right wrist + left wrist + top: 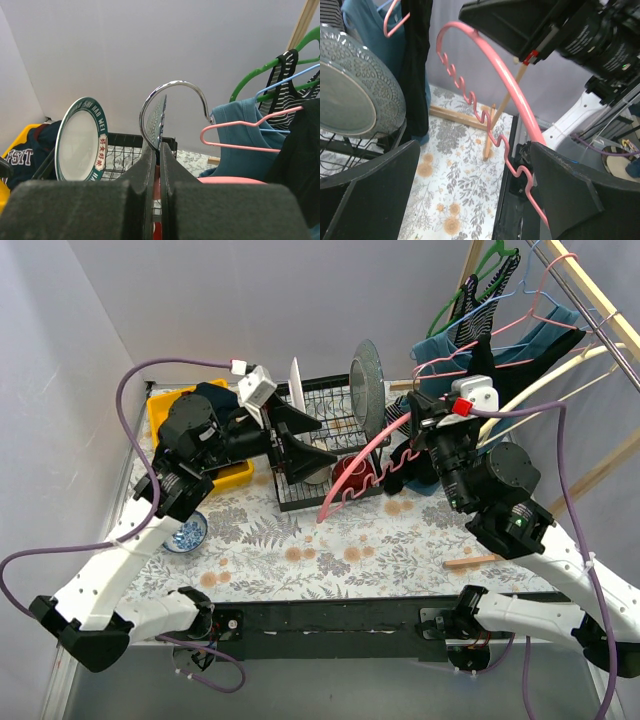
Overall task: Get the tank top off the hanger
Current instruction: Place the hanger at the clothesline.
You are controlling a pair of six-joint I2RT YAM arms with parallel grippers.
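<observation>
- Left gripper [475,150] fills the foreground of its wrist view. Its jaws are wide and hold nothing, with one black finger on each side of the bare near arm of the pink plastic hanger [490,60].
- Right gripper [159,150] has its jaws pressed together on the hanger's neck, just under the chrome hook [175,85]. It holds the hanger tilted in the air above the back right of the floral-patterned surface [300,550].
- Black cloth, as I read it, is draped on the clothes rail behind the held hanger, to the right of the right gripper.
- Step, judged: done. Both shoulders are off.
- Next move calls for the left gripper to go to the near end of the bare hanger while the right gripper holds steady.
- Unclear:
  - The far arm is hidden behind the right gripper in the top view.
  - I cannot tell where the black cloth ends and the other garments on the wooden clothes rail [585,280] begin.
</observation>
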